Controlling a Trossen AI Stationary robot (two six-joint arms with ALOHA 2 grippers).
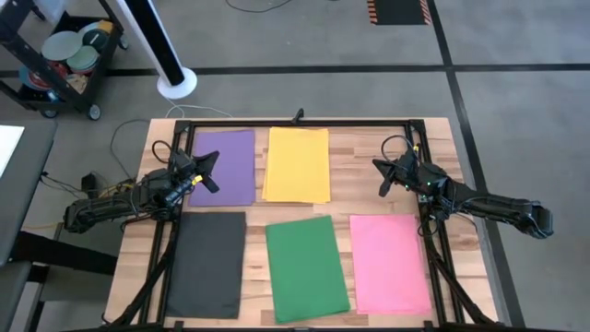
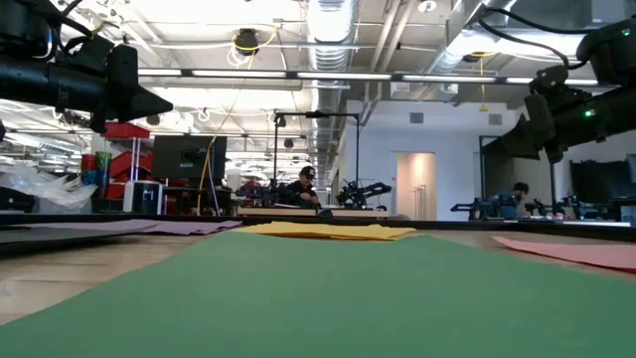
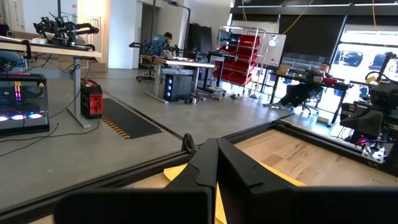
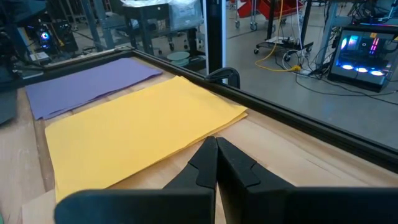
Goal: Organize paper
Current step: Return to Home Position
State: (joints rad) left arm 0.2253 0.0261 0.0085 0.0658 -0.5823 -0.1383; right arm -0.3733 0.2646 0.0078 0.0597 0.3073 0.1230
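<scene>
Hovering, both closed and empty: my right gripper (image 1: pixel 382 177) beyond the far short edge of the pink paper (image 1: pixel 389 263), my left gripper (image 1: pixel 210 173) over the purple paper (image 1: pixel 235 166).

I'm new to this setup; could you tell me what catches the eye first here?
Five coloured papers laid out on the wooden table stand out: purple paper and yellow paper in the far row, black paper, green paper and pink paper in the near row. The left gripper hangs shut over the purple paper's edge, the right gripper shut above bare wood beyond the pink paper.
</scene>
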